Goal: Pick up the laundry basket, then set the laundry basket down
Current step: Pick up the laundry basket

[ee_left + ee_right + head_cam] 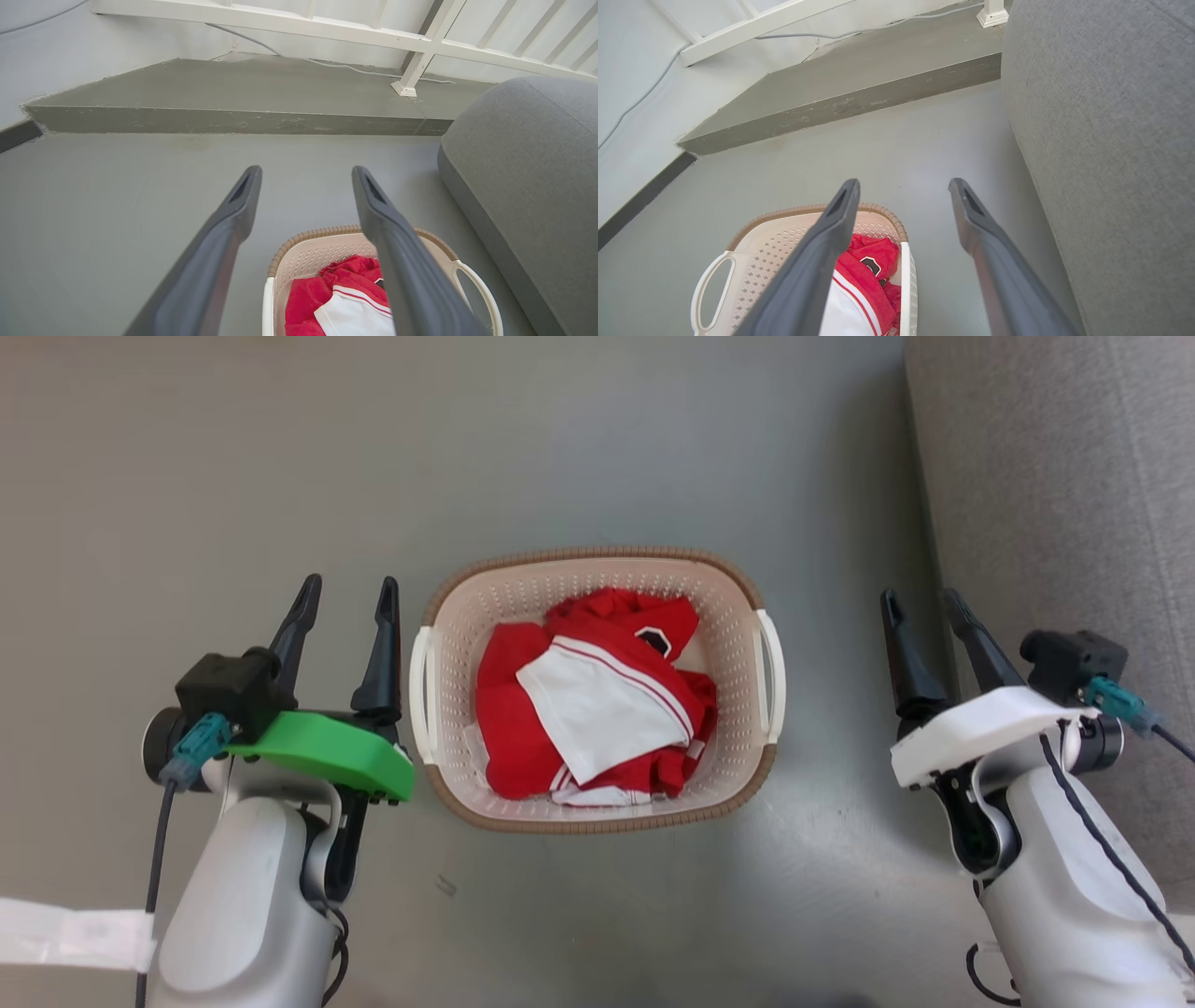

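Cream perforated plastic laundry basket (597,555) between two grippers, fingers apart and empty. Just beside its white handle (420,691): left gripper (350,583). Farther off: right gripper (920,595).

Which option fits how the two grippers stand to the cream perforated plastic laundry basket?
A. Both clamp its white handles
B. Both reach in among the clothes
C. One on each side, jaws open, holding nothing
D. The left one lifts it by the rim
C: in the head view the left gripper and right gripper flank the cream perforated plastic laundry basket, jaws apart and gripping nothing.
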Available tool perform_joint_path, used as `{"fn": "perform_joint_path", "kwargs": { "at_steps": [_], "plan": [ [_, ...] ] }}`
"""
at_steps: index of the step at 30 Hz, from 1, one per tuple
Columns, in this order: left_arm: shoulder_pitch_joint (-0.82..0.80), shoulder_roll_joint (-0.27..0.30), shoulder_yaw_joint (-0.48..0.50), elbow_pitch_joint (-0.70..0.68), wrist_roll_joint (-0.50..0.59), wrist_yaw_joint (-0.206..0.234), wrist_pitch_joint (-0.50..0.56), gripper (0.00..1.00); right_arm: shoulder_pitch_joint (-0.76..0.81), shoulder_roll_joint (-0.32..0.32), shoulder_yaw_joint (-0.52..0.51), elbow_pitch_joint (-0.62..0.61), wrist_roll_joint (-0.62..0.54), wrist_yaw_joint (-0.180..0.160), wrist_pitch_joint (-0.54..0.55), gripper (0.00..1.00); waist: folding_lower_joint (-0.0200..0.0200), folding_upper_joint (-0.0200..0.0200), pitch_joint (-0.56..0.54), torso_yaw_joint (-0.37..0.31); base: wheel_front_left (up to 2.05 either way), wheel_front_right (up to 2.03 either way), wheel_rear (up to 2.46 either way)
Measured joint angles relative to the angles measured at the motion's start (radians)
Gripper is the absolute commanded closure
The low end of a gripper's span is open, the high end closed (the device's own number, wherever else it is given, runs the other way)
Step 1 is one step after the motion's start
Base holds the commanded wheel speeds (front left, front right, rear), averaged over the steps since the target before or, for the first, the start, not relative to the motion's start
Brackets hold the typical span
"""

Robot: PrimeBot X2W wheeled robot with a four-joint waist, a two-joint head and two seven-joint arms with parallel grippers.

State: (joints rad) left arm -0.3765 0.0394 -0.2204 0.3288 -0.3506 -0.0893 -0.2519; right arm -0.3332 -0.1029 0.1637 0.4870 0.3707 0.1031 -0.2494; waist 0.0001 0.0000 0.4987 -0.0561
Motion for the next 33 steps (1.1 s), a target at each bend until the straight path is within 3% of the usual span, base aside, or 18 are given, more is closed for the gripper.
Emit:
{"fn": "perform_joint_path", "kwargs": {
  "at_steps": [19,33],
  "plan": [
    [-0.232,-0.012,-0.073,0.339,-0.067,-0.021,0.024,0.0,-0.203,-0.008,0.063,0.229,0.02,0.015,0.057,0.0,0.0,0.0,0.224,0.029,0.0,0.0,0.0],
    [-0.367,-0.016,-0.125,0.5,-0.131,-0.031,0.058,0.0,-0.33,0.007,0.135,0.359,0.027,0.02,0.084,0.0,-0.0001,0.0,0.351,0.048,0.0,0.0,0.0]
  ]
}}
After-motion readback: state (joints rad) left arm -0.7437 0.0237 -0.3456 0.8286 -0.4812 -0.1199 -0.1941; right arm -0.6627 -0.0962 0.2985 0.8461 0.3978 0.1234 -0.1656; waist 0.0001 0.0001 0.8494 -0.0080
